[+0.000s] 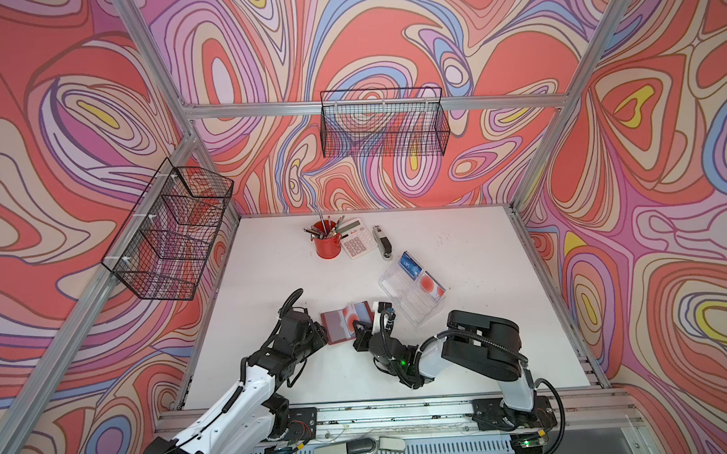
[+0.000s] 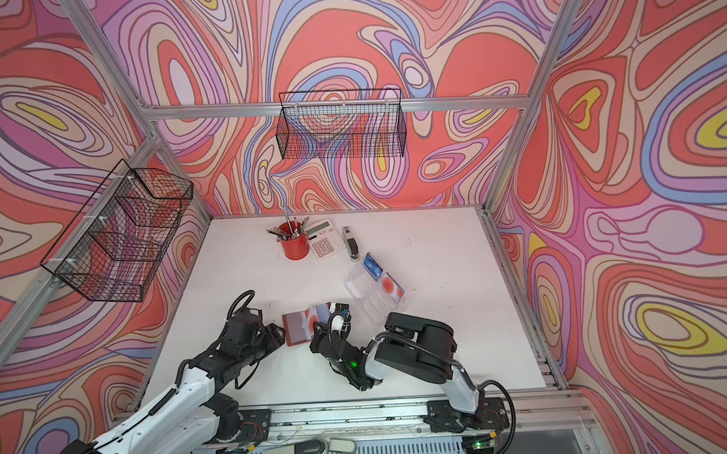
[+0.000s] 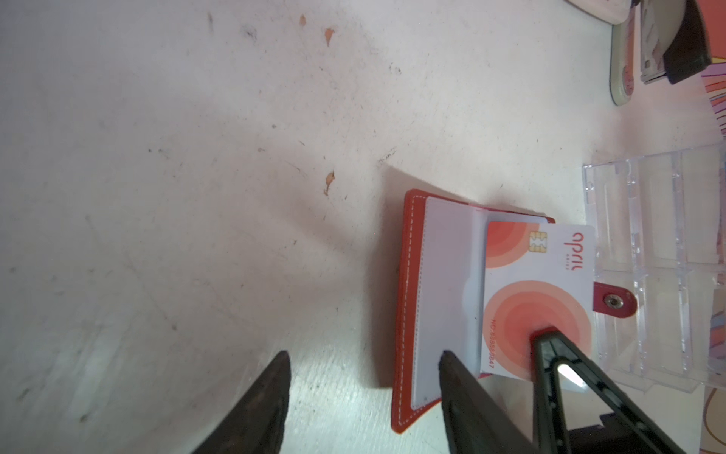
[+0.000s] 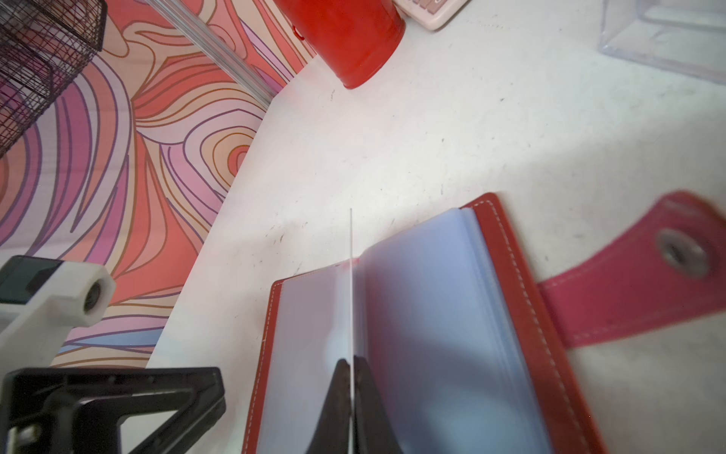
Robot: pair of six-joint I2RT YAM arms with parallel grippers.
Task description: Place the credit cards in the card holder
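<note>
The red card holder (image 1: 335,328) lies open on the table in both top views, its pale sleeves (image 3: 444,275) facing up and its snap tab (image 4: 628,275) spread flat. My right gripper (image 4: 352,361) is shut on a pale credit card with red-orange circles (image 3: 538,283). It holds the card edge-down (image 4: 351,275) over the holder's fold. My left gripper (image 3: 364,355) is open; one fingertip (image 3: 446,359) sits over the sleeve on the holder's other cover. A blue card (image 1: 409,264) and a pale card (image 1: 428,285) lie in the clear tray (image 1: 402,301).
A red pencil cup (image 1: 326,244), a calculator (image 1: 357,238) and a stapler (image 1: 382,240) stand at the back of the table. The clear tray (image 2: 366,298) lies right of the holder, close to the right arm. Wire baskets (image 1: 385,121) hang on the back and left walls.
</note>
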